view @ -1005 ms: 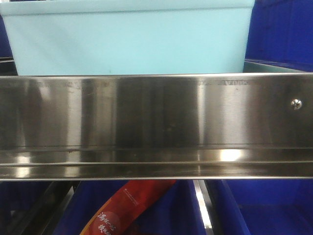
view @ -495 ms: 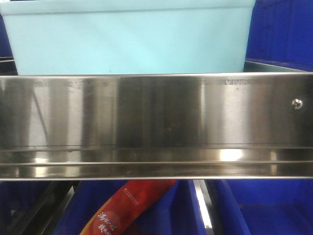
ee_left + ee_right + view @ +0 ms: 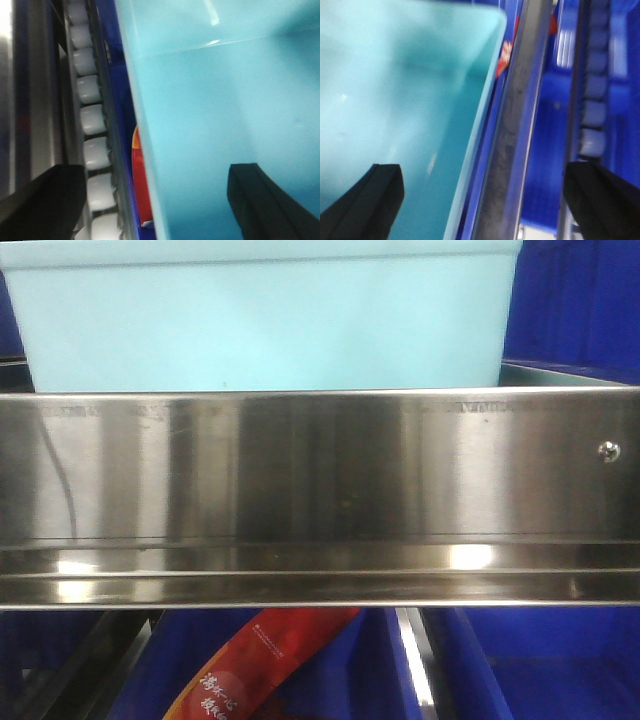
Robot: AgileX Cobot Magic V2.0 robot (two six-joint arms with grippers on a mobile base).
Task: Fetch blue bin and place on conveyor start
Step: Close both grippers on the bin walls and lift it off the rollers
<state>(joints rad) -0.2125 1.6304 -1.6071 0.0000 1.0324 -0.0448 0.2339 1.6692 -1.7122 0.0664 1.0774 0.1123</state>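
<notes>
Two pairs of jaws stand wide apart and grip nothing. Nearest the lens, the left gripper (image 3: 155,202) has one dark finger (image 3: 45,200) outside the blue bin (image 3: 225,100), over a row of white rollers (image 3: 92,122). The other finger is inside the tub, so the bin's left wall runs up between them. The right gripper (image 3: 482,200) mirrors this: one finger hangs inside the tub, the other out past a grey metal bar (image 3: 515,125), and the right wall lies in the gap. I judge the arms are set this way so that each can pinch a side wall and the pair can lift the bin level (a tub this wide would likely tip if held from one side). Whether any finger touches the plastic I cannot tell.

The bin is pale turquoise and smooth-walled with a rounded rim, and what shows of its inside looks empty. In the front view it sits on the upper shelf just behind the shiny steel front rail (image 3: 320,470), with dark blue bins (image 3: 580,300) beside it. Under that rail a red packet (image 3: 265,660) lies among more dark blue plastic. The conveyor start is in no view, so I take the step in hand to be the grasp, with the lift and carry not yet done.
</notes>
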